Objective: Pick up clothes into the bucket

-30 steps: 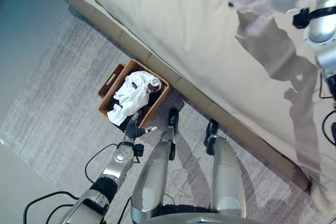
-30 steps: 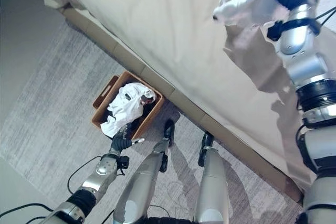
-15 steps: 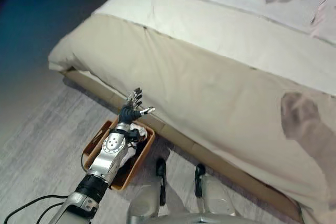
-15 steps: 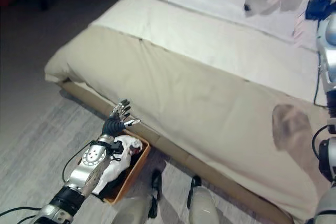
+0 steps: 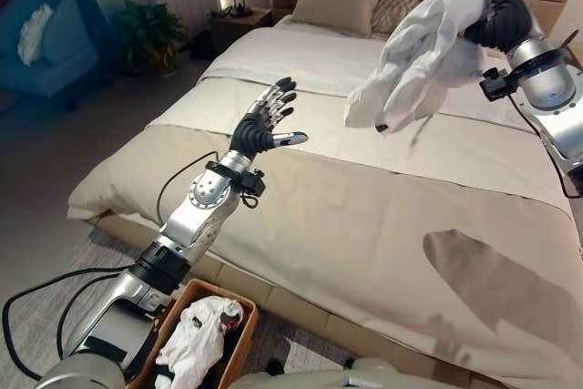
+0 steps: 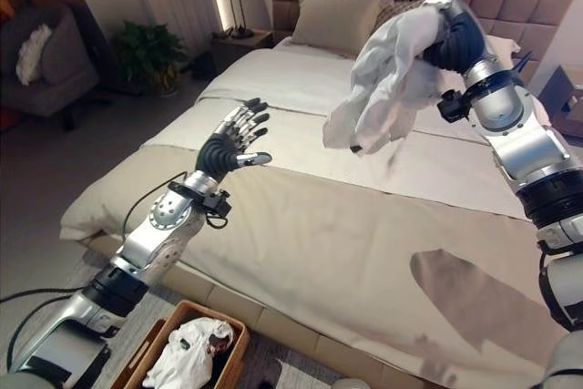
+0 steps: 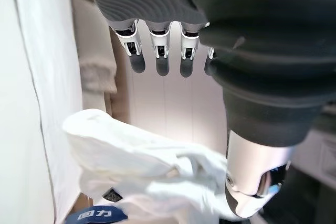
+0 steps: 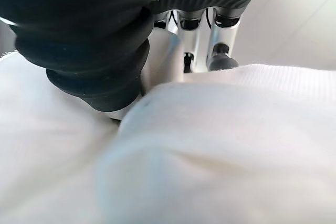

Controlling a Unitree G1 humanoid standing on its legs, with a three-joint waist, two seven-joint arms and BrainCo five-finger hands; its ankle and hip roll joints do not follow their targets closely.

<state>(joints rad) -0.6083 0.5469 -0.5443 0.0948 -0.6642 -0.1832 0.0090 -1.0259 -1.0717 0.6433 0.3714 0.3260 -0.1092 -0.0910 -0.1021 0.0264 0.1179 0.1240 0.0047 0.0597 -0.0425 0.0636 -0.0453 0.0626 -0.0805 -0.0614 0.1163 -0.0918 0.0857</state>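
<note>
Fingers of the right hand point(image 6: 453, 35) are curled into a white garment point(image 6: 387, 84), which is held bunched high over the bed point(image 6: 364, 225), its loose end hanging below the grip. Fingers of the left hand point(image 5: 266, 125) are held straight and spread, with nothing in them, raised over the near side of the bed. A brown bucket point(image 6: 239, 353) is seen on the floor beside the bed, well below and apart from the held garment, with another white piece point(image 6: 187, 354) already lying in it. The cloth is judged light, soft and limp; it will drape and trail, so a gathered middle fold is best gripped to keep the ends from catching on the rim.
</note>
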